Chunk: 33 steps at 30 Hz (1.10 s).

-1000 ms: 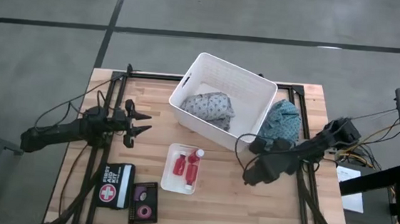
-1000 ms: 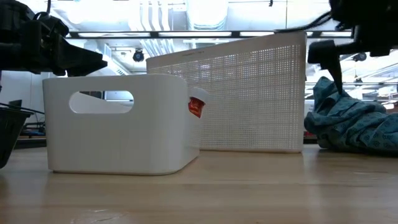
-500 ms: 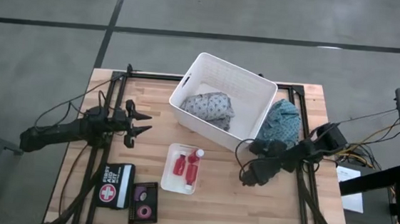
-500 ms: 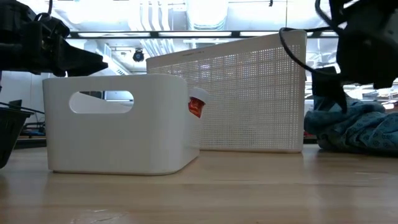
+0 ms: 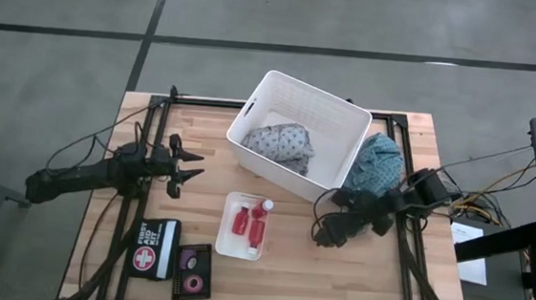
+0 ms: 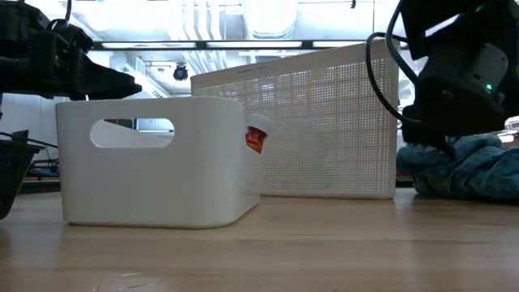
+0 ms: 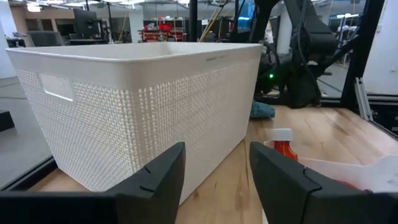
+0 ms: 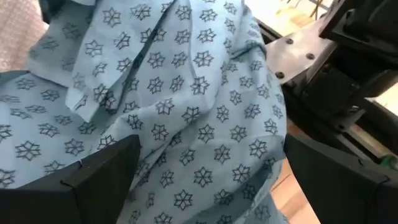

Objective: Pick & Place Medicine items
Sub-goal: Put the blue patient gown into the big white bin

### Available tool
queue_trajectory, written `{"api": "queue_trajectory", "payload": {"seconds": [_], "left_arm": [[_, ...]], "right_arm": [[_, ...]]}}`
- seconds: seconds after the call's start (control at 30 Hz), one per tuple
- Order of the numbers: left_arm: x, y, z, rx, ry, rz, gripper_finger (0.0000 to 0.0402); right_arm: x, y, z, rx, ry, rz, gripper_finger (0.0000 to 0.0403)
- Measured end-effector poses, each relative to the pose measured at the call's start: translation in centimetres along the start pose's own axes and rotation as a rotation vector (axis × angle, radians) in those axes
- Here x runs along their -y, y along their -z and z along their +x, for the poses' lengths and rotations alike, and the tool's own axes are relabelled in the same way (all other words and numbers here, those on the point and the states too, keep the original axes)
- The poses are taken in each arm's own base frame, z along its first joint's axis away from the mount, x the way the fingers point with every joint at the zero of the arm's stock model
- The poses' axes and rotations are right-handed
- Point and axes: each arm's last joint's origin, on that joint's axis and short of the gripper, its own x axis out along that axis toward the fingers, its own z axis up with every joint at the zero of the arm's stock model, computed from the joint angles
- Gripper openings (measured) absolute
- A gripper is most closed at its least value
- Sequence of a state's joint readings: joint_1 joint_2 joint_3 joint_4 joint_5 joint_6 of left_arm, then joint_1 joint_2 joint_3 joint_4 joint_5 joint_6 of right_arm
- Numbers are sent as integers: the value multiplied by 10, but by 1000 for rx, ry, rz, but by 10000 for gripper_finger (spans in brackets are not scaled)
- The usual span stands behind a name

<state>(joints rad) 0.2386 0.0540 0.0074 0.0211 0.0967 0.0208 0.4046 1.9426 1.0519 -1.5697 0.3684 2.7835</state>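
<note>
Red bottles with white caps (image 5: 253, 223) lie in a small white tray (image 5: 227, 238) near the table's middle; one bottle (image 6: 256, 138) shows past the tray's wall in the low view. A pink tape roll (image 5: 192, 282) sits in a dark box at the near left. My right gripper (image 5: 358, 203) is open and slants down onto a teal patterned cloth (image 8: 186, 112), a finger on either side of its folds; whether it touches, I cannot tell. My left gripper (image 5: 188, 169) waits open and level at the left, facing the basket (image 7: 137, 106).
A big white basket (image 5: 348, 113) with a grey patterned cloth (image 5: 283, 144) inside stands at the far middle. The teal cloth (image 5: 382, 164) lies heaped beside its right wall. A first-aid pouch (image 5: 155, 247) lies at the near left. Black frame rails (image 5: 404, 247) run along both table sides.
My right gripper has come down onto the teal cloth and tipped up toward level, drifting a little toward the near edge; its fingers have stayed wide apart. The cloth and the bottles have not moved.
</note>
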Motion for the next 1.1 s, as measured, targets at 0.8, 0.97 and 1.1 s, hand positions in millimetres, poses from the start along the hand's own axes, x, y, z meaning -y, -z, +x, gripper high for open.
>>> {"api": "queue_trajectory", "payload": {"seconds": [0.8,0.97,1.1], "left_arm": [[0,0,0,-1,-1,0,184],[0,0,0,-1,0,0,184],[0,0,0,-1,-1,0,184]], "right_arm": [[-3,37,46,222,-95,-145,396],[-3,46,55,217,-100,-148,396],[-2,47,58,214,-117,-144,396]]}}
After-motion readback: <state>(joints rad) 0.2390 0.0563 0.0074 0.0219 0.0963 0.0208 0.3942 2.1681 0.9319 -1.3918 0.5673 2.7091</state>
